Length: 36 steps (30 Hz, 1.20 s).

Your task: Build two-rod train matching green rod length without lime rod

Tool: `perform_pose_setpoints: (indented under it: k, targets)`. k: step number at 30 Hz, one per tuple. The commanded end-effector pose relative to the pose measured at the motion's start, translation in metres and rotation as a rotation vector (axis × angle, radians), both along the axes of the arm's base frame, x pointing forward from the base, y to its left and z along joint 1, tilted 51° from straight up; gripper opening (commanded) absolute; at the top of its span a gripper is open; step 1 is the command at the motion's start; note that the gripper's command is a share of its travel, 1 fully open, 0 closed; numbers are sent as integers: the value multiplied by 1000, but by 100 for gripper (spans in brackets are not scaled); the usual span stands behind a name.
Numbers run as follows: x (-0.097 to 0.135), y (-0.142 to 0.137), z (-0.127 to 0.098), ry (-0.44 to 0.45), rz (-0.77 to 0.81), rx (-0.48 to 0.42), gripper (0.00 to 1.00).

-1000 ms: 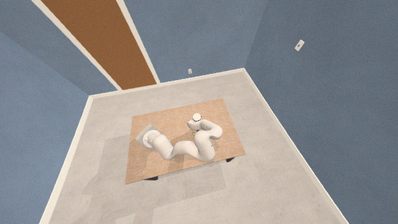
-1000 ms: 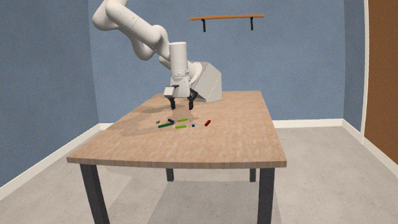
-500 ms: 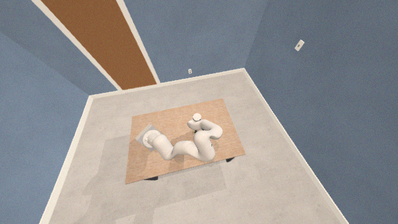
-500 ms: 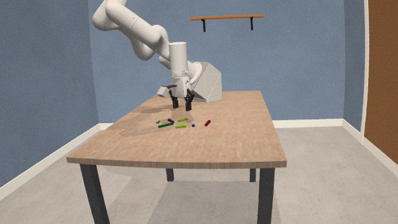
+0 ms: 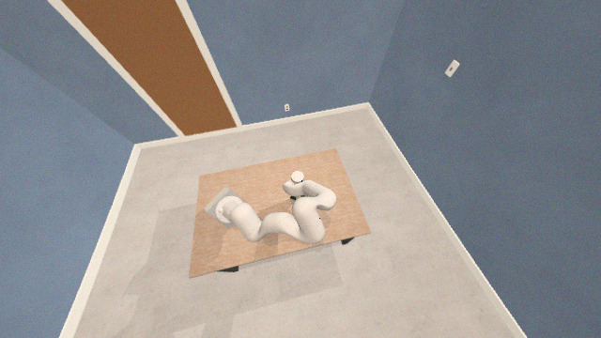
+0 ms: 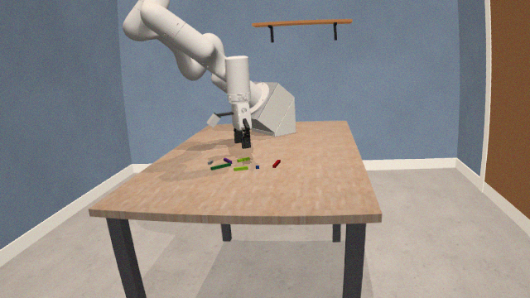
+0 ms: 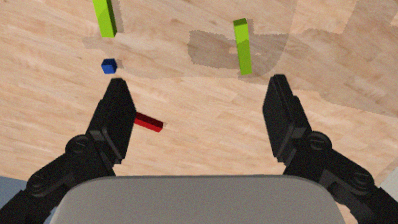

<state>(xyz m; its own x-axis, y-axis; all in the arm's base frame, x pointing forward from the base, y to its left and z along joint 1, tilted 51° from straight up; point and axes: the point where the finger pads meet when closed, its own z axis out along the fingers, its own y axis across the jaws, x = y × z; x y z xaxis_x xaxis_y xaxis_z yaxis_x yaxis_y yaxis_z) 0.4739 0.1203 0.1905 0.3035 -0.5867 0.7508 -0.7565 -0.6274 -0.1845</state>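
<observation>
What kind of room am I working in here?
Probably a plain indoor room set up as a test space: blue walls, a brown door, a wall shelf, and one wooden table carrying the arm.

no readable text, label, brand, number or sign is showing in any view. the rods, the arm, the wooden desk and the walls are all appearing unmarked, and the small white wall plates are looking blank at this size.
</observation>
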Motion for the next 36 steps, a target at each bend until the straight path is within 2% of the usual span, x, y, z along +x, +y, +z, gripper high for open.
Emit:
perform_pose_setpoints:
  k: [1, 5, 7, 9, 22, 24, 25, 36]
  targets:
    - [0, 0, 0, -97, -97, 97, 100]
    - [0, 0, 0, -161, -175, 170, 100]
    - [0, 0, 0, -161, -175, 170, 100]
    - [0, 0, 0, -220, -249, 238, 100]
    - [0, 0, 0, -421, -498, 469, 100]
    - [0, 0, 0, -421, -498, 469, 100]
    - [0, 0, 0, -464, -551, 518, 100]
    - [0, 0, 0, -633, -762, 713, 100]
